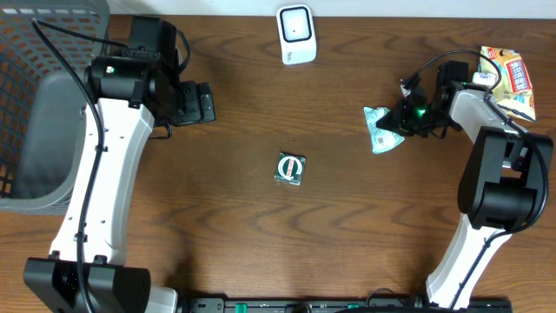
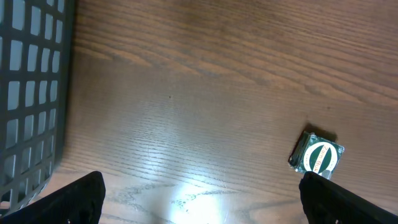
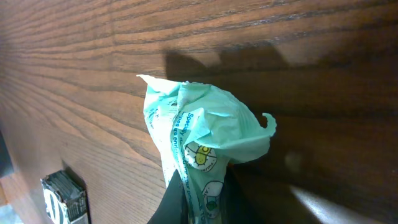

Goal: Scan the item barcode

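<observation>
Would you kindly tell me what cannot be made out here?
Barcode on green packet: right wrist view, crumpled folds hide it.
Tips of right pincer: right wrist view, bottom edge cuts them.
Basket: overhead, left edge crops it.
Print on small box: overhead, too small.

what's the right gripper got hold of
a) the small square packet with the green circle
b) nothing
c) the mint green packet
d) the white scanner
c: the right gripper is shut on the mint green packet, pinching its edge, while the small square packet lies apart from it, untouched.
</observation>
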`<state>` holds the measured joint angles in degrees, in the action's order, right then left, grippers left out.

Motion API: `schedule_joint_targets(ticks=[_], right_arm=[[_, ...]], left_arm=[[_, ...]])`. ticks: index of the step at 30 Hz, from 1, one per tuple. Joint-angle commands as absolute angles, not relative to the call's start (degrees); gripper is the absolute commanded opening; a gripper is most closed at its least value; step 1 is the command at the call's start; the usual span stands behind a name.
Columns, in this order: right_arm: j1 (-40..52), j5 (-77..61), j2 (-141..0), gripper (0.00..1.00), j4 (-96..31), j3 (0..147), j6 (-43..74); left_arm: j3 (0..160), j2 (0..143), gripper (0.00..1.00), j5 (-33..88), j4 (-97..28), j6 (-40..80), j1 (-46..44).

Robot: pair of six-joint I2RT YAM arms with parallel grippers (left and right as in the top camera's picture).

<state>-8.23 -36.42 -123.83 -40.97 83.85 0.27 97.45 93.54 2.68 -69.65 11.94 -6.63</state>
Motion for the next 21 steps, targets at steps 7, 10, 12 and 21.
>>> schedule_joint_targets(ticks=[7, 10, 12, 21], right_arm=[[1.9, 0.1, -110.3, 0.01, -42.9, 84.6, 4.4], [10.6, 23.4, -108.6, 0.01, -43.5, 84.6, 8.7], [16.6, 36.3, -109.6, 0.01, -43.7, 84.5, 11.0], [31.6, 56.9, -124.4, 0.01, -43.2, 84.5, 16.4]], left_arm=[[97.4, 93.9, 0.98, 2.4, -69.8, 11.6, -6.5], [97.4, 93.9, 0.98, 2.4, -69.8, 11.6, -6.5], [97.4, 93.9, 0.98, 2.4, -69.8, 11.6, -6.5], [97.4, 93.9, 0.98, 2.4, -69.8, 11.6, -6.5]])
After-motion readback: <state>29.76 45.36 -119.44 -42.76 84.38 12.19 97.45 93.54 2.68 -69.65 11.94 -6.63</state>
